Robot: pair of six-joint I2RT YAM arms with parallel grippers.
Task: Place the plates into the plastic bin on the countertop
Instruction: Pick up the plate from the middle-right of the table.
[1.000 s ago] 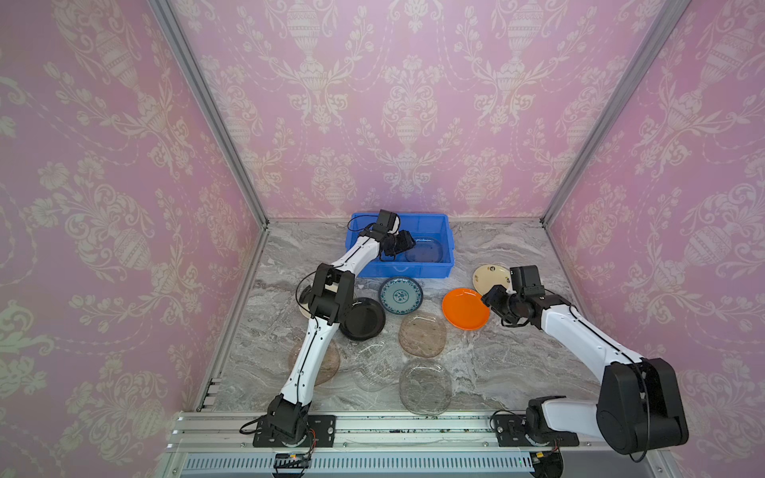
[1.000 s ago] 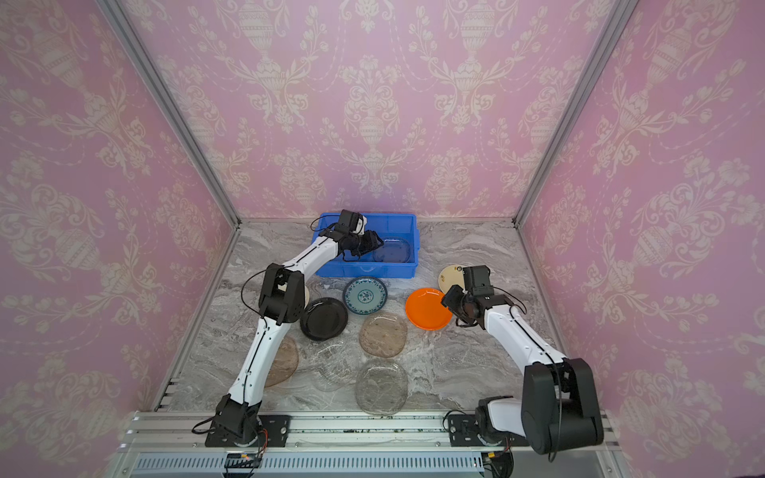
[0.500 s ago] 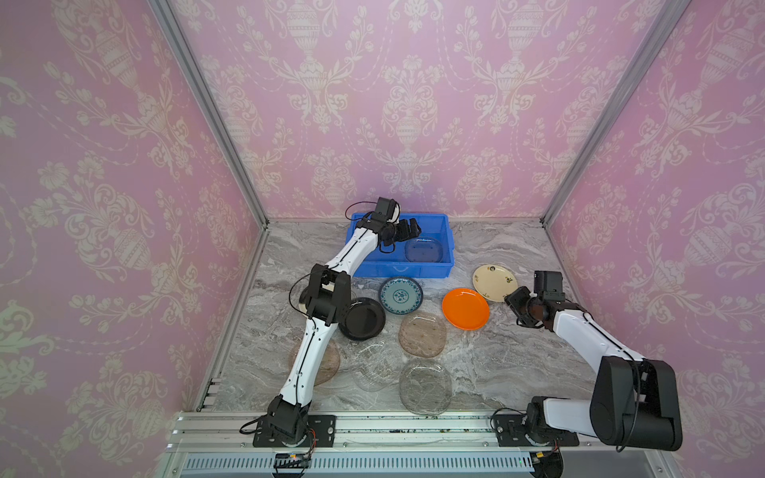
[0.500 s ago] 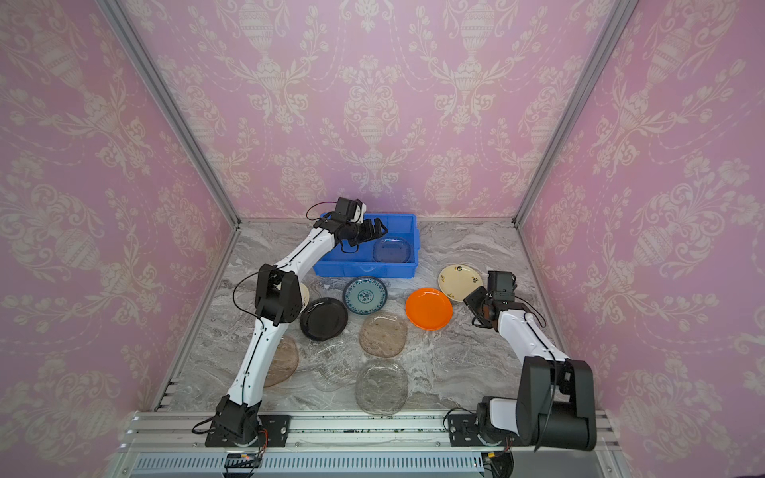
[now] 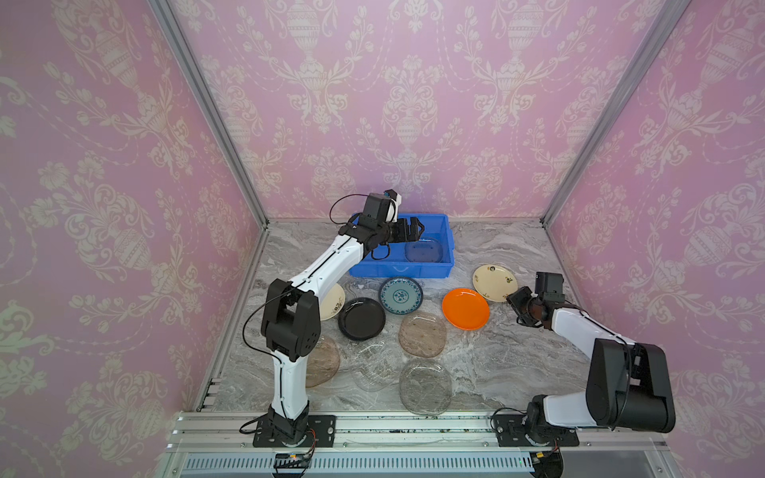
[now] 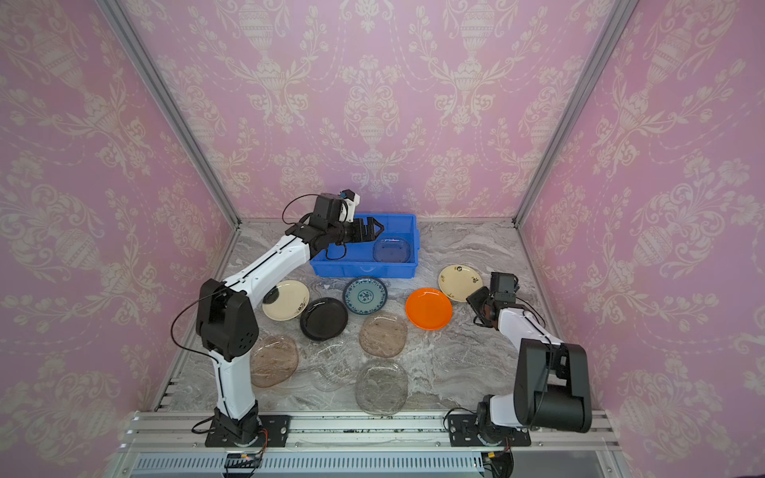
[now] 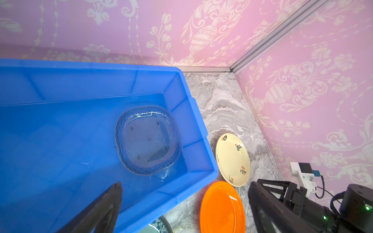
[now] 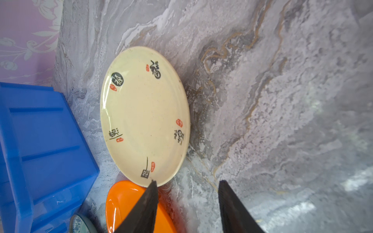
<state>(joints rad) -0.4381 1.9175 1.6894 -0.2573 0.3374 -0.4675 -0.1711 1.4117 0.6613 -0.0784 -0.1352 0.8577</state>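
Right now my left end effector point(image 5: 415, 230) hangs over the blue plastic bin point(image 5: 397, 271), jaws spread wide with nothing between them. Below and just past it, a clear rounded-square plate point(image 7: 148, 140) lies flat on the bin's floor, near one end wall.

My right end effector point(image 8: 187, 182) is low over the tabletop point(image 5: 496, 356), jaws partly apart and empty. One fingertip point(image 8: 152, 184) sits at the rim of a cream plate with dark motifs point(image 8: 144, 115); whether it touches, I cannot tell. Just beside that plate lies the orange plate point(image 5: 465, 308).

Outward from there, the other plates lie outside the bin. A teal-patterned plate point(image 5: 400, 294) is just in front of it, with a black plate point(image 5: 361, 318) beside that. A second cream plate point(image 6: 285, 300) is partly hidden under my left arm. A brownish translucent plate point(image 5: 422, 334) lies mid-tabletop. Another brownish plate point(image 6: 274, 360) and two clear plates point(image 5: 425, 385) point(image 5: 372, 368) lie nearer my bases.
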